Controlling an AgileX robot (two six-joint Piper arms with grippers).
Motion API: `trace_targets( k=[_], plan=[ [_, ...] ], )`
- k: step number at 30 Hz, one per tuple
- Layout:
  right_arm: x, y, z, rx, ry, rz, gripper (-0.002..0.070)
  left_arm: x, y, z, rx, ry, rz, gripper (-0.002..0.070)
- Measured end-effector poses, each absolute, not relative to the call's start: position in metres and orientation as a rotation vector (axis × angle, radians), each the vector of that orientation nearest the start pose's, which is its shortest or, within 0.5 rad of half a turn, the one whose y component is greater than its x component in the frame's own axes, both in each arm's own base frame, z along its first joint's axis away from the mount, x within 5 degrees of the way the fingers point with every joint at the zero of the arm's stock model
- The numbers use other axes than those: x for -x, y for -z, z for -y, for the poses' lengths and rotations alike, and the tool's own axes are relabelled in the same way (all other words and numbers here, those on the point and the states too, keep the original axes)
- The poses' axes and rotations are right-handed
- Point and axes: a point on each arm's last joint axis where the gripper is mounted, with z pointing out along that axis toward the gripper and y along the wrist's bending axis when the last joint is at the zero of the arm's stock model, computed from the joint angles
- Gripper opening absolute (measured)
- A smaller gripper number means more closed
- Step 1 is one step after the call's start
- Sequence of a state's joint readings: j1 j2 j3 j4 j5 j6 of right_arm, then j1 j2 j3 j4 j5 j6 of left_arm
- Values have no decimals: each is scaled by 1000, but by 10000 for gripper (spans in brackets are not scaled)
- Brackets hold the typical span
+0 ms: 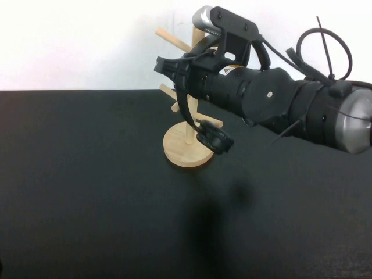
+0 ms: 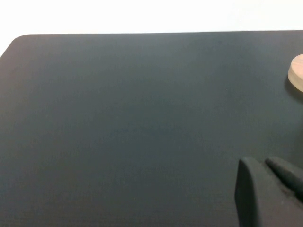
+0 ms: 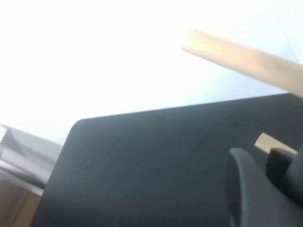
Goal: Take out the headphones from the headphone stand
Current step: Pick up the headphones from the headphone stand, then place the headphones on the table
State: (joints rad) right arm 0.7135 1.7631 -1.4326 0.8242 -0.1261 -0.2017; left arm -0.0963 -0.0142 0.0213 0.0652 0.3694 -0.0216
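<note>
The light wooden headphone stand [image 1: 187, 150] stands at the back middle of the black table, with its pegs [image 1: 172, 39] angled up. The black headphones [image 1: 214, 139] hang beside its pole: the thin headband [image 1: 185, 107] curves down to an ear cup just above the disc base. My right gripper [image 1: 168, 67] reaches in from the right at the upper pegs and is shut on the top of the headband. In the right wrist view, two pegs [image 3: 241, 56] show beyond that gripper [image 3: 258, 158]. My left gripper [image 2: 258, 163] is out of the high view, shut and empty above bare table.
The black table [image 1: 87, 192] spreads wide to the left and front of the stand. The stand's base edge [image 2: 297, 78] shows in the left wrist view. A white wall runs behind the table. The right arm's bulky body [image 1: 279, 104] hovers over the back right.
</note>
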Motion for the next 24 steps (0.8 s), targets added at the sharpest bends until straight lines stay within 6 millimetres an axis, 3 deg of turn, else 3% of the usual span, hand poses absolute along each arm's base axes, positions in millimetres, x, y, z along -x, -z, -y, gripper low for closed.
trace_targets(
  k=[11, 18, 24],
  plan=[
    [-304, -374, -270, 130, -942, -1789, 12, -52, -174, 3, -110, 18, -1856, -4],
    [-279, -405, -258, 235, -971, -1760, 12, -52, -174, 3, -110, 18, -1856, -4],
    [-257, -419, -248, 342, -988, -1807, 12, -52, -174, 3, -110, 18, -1856, -4]
  ],
)
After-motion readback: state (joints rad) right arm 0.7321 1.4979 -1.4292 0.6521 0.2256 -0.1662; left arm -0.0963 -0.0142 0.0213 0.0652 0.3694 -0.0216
